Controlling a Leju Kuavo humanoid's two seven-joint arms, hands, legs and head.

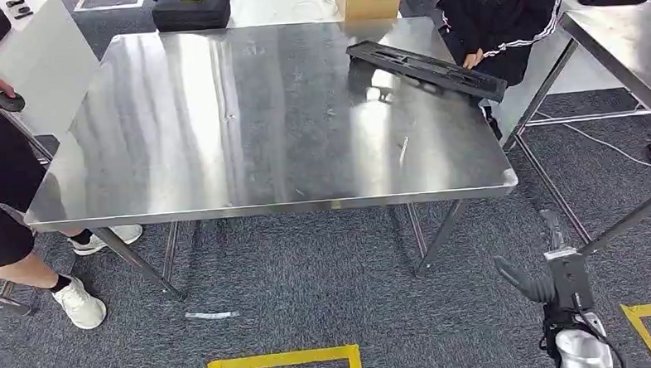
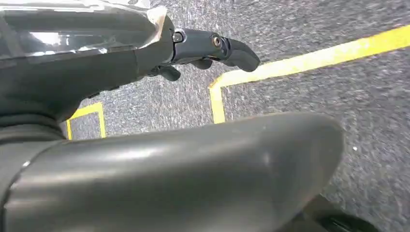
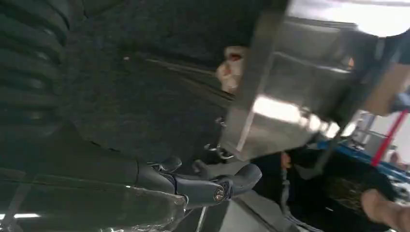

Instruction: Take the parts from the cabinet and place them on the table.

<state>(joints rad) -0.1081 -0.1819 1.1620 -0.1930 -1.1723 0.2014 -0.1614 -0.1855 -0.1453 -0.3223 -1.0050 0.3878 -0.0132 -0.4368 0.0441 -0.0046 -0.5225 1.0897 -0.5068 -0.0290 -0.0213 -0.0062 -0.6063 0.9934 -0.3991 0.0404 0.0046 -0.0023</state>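
- One long black part (image 1: 427,68) already lies on the steel worktop (image 1: 245,129), near its far right corner, with a person's hand (image 1: 472,59) touching it.
- Right hand (image 1: 535,276) hangs low, fingers apart, holding nothing; left hand (image 2: 212,48) is likewise free over grey carpet (image 2: 367,96).
- I judge more parts remain to fetch.

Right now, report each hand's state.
Left hand: holds nothing, fingers extended over the carpet, open.
Right hand: hangs low, holds nothing, open.
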